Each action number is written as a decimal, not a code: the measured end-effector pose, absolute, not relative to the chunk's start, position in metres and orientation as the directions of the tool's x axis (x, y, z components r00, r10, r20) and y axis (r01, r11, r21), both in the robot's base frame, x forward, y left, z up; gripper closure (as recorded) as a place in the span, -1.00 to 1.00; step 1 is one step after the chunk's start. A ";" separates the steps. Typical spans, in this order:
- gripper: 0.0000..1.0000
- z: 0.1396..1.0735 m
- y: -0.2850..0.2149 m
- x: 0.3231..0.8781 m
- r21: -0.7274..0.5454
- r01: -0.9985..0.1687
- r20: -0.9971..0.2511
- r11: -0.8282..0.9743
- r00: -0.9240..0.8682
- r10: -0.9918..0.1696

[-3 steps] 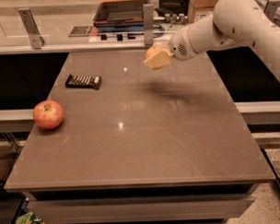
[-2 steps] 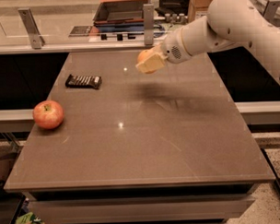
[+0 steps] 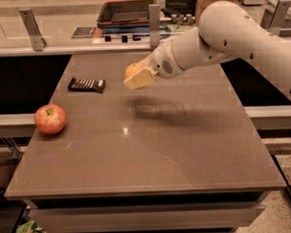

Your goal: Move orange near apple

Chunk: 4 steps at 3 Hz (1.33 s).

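Reaching in from the right, the white arm (image 3: 229,36) holds the pincer (image 3: 136,74) in the air over the rear half of the worktop (image 3: 152,161), a little left of its middle line. The pincer is closed on the orange (image 3: 132,69). One pale, blocky finger (image 3: 141,78) lies across the fruit's front and lower side, so only the upper left curve of the orange shows above it. The other finger is hidden behind. The orange is clear of the surface, and a blurred shadow (image 3: 159,110) lies on the worktop below it and slightly to the right.

The apple (image 3: 50,119) sits on the worktop close to the left edge, about midway from back to front. It is red with a paler patch on top, and its stem dimple faces up. It is well apart from the orange, to the left and nearer the front. A flat dark packet (image 3: 87,84) lies near the back left; from left to right it falls between the apple and the orange, and it touches neither.

Behind the worktop runs a pale counter (image 3: 61,37) with three upright posts (image 3: 31,29) and a dark tray (image 3: 127,11) on it.
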<state>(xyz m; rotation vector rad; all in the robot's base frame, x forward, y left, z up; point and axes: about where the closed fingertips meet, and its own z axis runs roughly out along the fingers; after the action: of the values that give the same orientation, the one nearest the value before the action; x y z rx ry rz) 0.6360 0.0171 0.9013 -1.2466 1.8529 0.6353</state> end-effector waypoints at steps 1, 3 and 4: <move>1.00 0.892 0.040 0.614 -0.010 -0.931 -0.845 0.364 -0.187 -0.501; 1.00 0.868 0.077 0.576 0.001 -0.940 -0.890 0.342 -0.156 -0.428; 1.00 0.864 0.095 0.558 0.001 -0.940 -0.898 0.340 -0.150 -0.413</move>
<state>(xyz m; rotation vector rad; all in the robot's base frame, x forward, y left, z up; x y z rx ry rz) 0.5582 0.0946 0.8635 -1.2133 1.7305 0.7584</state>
